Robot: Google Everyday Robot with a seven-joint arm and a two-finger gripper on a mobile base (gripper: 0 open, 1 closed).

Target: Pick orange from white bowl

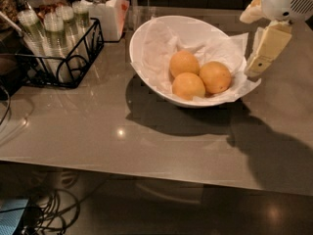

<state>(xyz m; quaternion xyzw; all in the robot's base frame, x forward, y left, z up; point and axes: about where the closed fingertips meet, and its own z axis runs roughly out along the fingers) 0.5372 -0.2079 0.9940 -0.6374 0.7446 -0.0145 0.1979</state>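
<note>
- Shiny brown bench (pixel 146 146) holds the white bowl (pixel 181 17). A black wire rack (pixel 73 58) full of cups (pixel 54 26) sits well to the left of the bowl.
- Crumpled white paper (pixel 156 48) lines the bowl. Three round fruits lie on it, all touching.
- The orange (pixel 215 77) is the darker one, on the right side inside the bowl. Two paler fruits (pixel 184 63) sit just left of it.
- The pincer (pixel 261 55) hangs just outside the bowl's right rim, above the bench, pointing down.
- It holds nothing. It is open.
- From the pincer, the orange lies to the left and a bit lower, quite near. I think the pincer must go over the rim, then down.
- The orange is round, so it has no long side.
- I see no words or labels to read.
</note>
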